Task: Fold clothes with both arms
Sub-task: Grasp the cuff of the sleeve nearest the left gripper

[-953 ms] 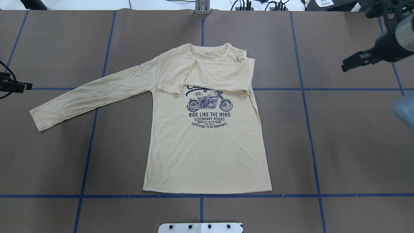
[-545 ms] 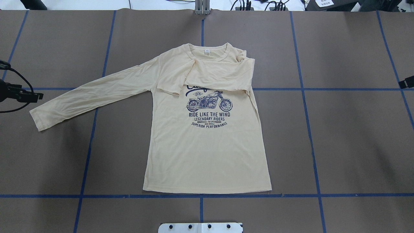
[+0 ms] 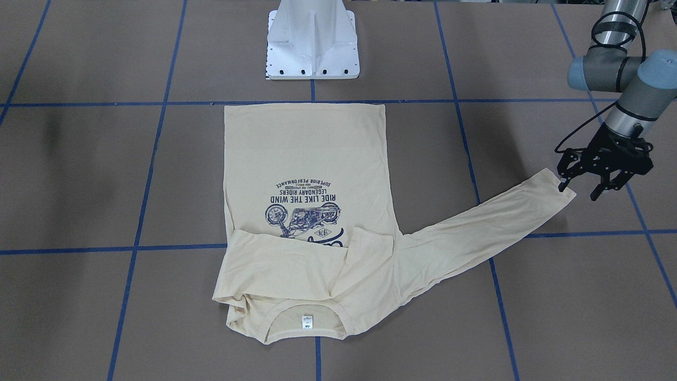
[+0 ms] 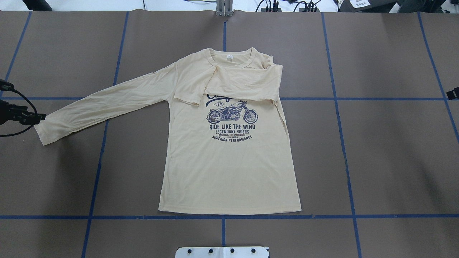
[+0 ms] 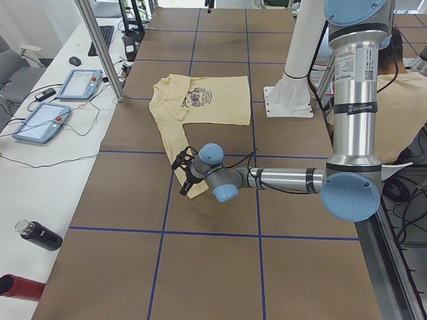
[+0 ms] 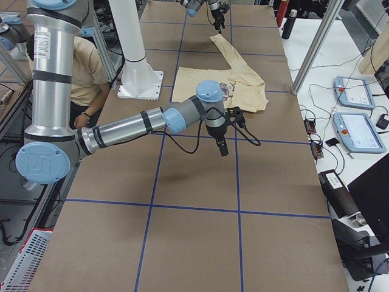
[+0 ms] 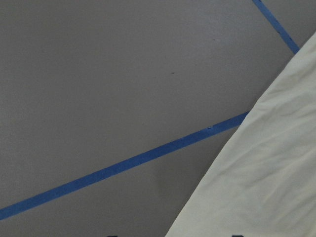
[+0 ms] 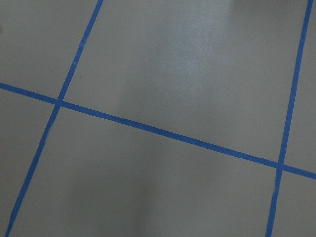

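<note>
Cream T-shirt [image 4: 229, 161] lies flat on the surface [image 4: 358, 161], and the left end effector [image 3: 577, 191], fingers spread, has just slid up to its outstretched cuff [image 3: 552, 191], seemingly ready to fold that sleeve; the right end effector is open and empty.

Brown table [image 4: 394, 161] with a blue tape grid [image 4: 394, 216], cream long-sleeved T-shirt [image 4: 229, 172] flat on top, white base pedestal [image 3: 312, 53] too

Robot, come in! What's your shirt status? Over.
Left gripper open at outstretched sleeve cuff. Right gripper aside, open and empty. T-shirt flat, other sleeve folded in. Nothing blocking.
</note>
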